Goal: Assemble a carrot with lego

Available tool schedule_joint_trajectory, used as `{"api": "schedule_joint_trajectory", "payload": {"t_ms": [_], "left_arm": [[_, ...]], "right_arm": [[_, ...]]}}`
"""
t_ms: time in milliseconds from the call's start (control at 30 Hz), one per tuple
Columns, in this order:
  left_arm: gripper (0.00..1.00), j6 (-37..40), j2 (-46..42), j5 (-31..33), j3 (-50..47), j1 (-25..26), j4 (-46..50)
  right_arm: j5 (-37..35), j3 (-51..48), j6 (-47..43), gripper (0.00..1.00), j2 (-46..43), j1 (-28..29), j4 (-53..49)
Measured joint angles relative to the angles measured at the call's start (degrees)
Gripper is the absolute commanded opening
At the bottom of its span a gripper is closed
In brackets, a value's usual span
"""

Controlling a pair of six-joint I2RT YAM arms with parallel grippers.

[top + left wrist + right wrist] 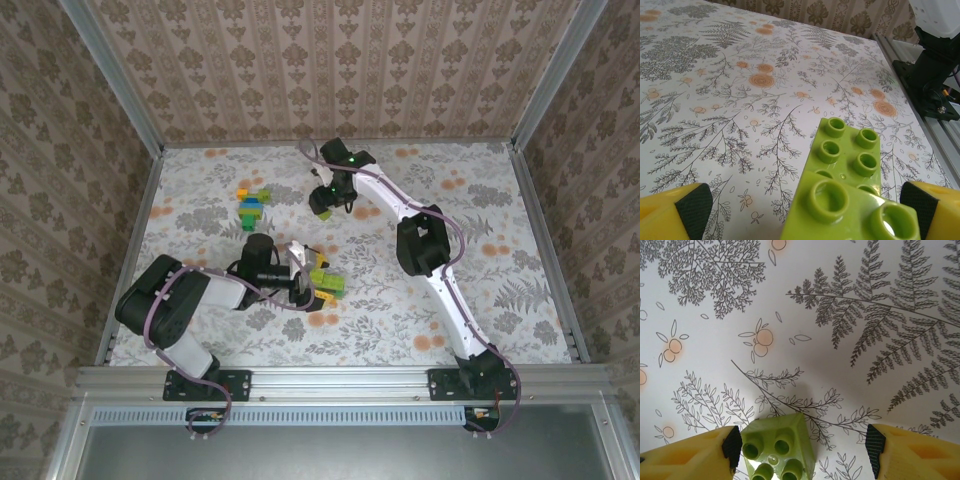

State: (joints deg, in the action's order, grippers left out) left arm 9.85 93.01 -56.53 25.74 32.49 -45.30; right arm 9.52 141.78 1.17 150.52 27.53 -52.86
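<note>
Lime brick (850,200) awaits pickup between left gripper's (805,212) spread fingers (685,212); at twelve o'clock, right gripper (803,446), unclamped, straddles second brick (777,450).

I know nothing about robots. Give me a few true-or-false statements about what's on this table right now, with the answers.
1. The left gripper has its fingers spread wide, with lime-green bricks between them. True.
2. The right gripper is clamped on an orange brick. False: it is open, with a small lime-green brick next to one finger.
3. A build of yellow, green and blue bricks lies apart from both grippers. True.
4. The table is plain white. False: it has a print of ferns and orange flowers.
</note>
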Motion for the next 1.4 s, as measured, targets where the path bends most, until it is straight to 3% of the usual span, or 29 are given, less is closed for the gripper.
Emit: {"api": "schedule_joint_trajectory", "payload": {"t_ms": [233,567,1100,1400], "left_arm": [[1.00,0.00,0.46,0.48,0.17,0.00,0.04],[1.00,0.00,0.68,1.01,0.20,0.00,0.07],[1.00,0.00,0.68,1.40,0.76,-0.02,0.13],[1.00,0.04,0.68,1.70,0.79,0.04,0.13]], "right_arm": [[0.26,0.96,-1.86,0.68,0.72,1.01,-2.03],[-0.50,2.80,-3.58,0.50,2.34,2.01,-4.98],[-4.24,3.21,-3.32,0.32,2.25,2.54,-6.58],[-8.44,-9.81,2.36,0.30,-6.93,1.97,-4.39]]}}
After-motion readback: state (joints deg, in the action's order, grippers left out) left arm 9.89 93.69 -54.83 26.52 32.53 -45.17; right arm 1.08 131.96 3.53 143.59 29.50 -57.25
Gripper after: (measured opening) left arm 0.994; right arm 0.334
